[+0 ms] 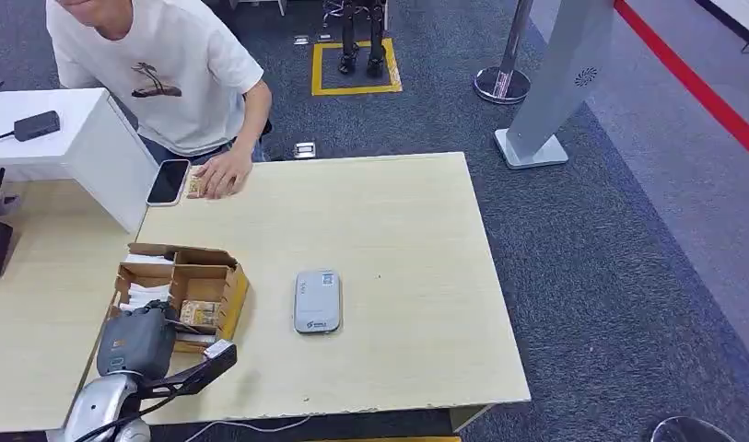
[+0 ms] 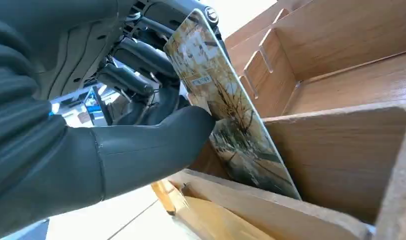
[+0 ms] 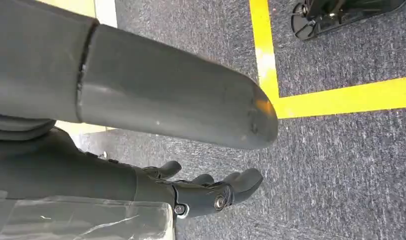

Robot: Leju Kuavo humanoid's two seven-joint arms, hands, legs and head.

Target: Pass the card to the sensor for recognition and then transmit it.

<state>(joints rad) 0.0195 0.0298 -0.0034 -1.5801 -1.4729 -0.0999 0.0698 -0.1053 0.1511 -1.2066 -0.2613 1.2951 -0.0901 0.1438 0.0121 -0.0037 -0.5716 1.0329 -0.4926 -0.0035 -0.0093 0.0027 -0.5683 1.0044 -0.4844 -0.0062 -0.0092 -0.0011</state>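
Observation:
A picture-printed card (image 2: 230, 115) stands tilted in a compartment of the wooden box (image 1: 225, 284). My left hand (image 1: 138, 339) sits at the box's near end; its thumb (image 2: 156, 145) presses one face of the card and its dark fingers lie against the other, so it pinches the card. In the head view that card (image 1: 199, 312) shows in the box just beyond my hand. The grey sensor (image 1: 317, 300) lies flat on the table to the right of the box. My right hand (image 3: 210, 192) hangs over the carpet, fingers apart, holding nothing.
A person leans at the table's far edge, one hand (image 1: 220, 172) resting on another card beside a phone (image 1: 168, 181). A white stand (image 1: 76, 147) with a small black device occupies the far left. The wooden table (image 1: 398, 230) ends at the right, beside grey carpet.

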